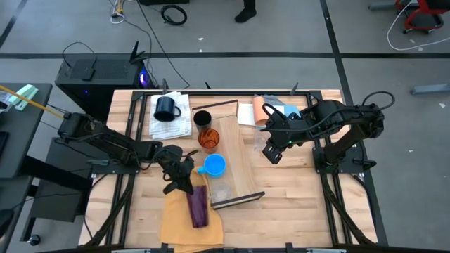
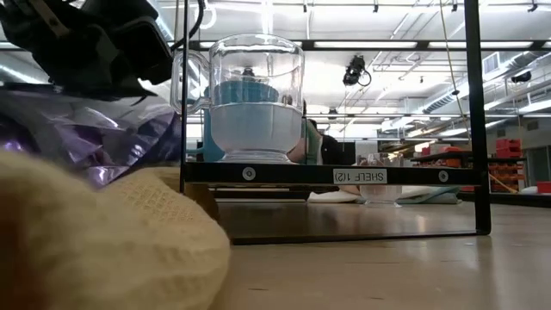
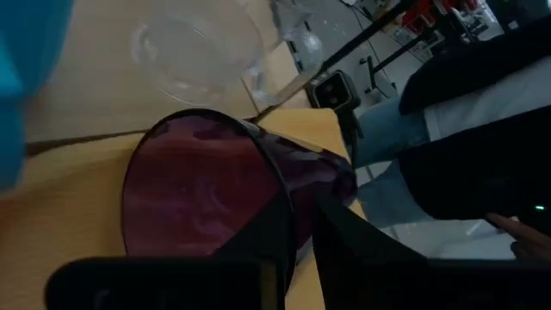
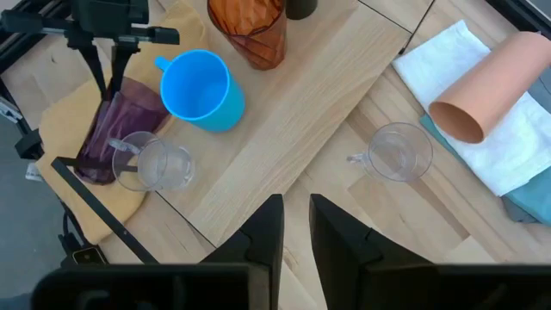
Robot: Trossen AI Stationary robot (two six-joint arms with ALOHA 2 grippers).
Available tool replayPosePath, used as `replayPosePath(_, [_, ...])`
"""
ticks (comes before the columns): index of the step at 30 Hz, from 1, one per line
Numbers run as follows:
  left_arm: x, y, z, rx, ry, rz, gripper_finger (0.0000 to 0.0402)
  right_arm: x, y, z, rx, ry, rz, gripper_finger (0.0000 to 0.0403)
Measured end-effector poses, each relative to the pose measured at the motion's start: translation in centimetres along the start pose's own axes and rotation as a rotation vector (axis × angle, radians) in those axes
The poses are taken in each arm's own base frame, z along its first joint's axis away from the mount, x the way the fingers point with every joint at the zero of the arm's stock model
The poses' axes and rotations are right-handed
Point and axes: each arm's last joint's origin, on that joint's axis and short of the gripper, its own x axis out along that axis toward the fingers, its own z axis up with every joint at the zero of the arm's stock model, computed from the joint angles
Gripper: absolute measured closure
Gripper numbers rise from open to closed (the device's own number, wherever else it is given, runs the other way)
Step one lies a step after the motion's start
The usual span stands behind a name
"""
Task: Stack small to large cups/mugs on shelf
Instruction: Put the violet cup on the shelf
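A purple tumbler (image 1: 199,208) lies on its side on the mustard cloth (image 1: 176,226), and my left gripper (image 1: 185,183) is shut on its rim end. On the pale shelf plank (image 1: 232,151) stand a black cup (image 1: 202,117), an orange tumbler (image 1: 207,138), a blue mug (image 1: 213,166) and a clear cup (image 4: 164,164). A navy mug (image 1: 165,107) stands on a white cloth. A peach cup (image 4: 491,82) lies on another cloth. My right gripper (image 4: 297,228) hovers slightly open to the right of the plank, near a clear mug (image 4: 398,153). My left gripper pinches the purple tumbler's rim wall (image 3: 301,194), with one finger (image 3: 267,245) over the mouth and the other (image 3: 353,245) outside. The fingers come from the table's far left side, slanting down. The tumbler rests on its side on the mustard cloth (image 3: 77,224).
Thin dark metal bars (image 2: 472,112) stand at the shelf's ends, and one (image 1: 238,201) lies close to the tumbler. White cloths (image 1: 171,116) cover the far left and far right of the table. Bare wood (image 1: 295,204) shows at the near right.
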Motion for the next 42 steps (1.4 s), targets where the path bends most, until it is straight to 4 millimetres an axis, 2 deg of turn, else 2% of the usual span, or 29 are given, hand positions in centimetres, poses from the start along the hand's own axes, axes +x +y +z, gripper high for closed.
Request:
replayPosePath(13, [0.0,-0.5,-0.3,-0.102,0.101,-0.191,0.0389,0.0,-0.1,0.0,-0.002,-0.009,-0.013,0.0341])
replayPosePath(29, [-1.3,-2.7,1.5,-0.116,0.051,-0.415,0.0389,0.0,-0.1,0.0,-0.009,-0.009,-0.013,0.0348])
replayPosePath(34, [-2.5,-4.3,4.2,-0.031,-0.075,-0.481,0.0390,0.0,-0.1,0.0,-0.027,-0.009,-0.013,0.0348])
replayPosePath(39, [-4.7,-5.4,9.0,0.111,-0.258,-0.471,0.0390,0.0,-0.1,0.0,-0.033,-0.023,-0.024,0.0348])
replayPosePath(42, [-6.6,-6.1,12.4,0.240,-0.375,-0.448,0.0390,0.0,-0.1,0.0,-0.045,-0.024,-0.024,0.0348])
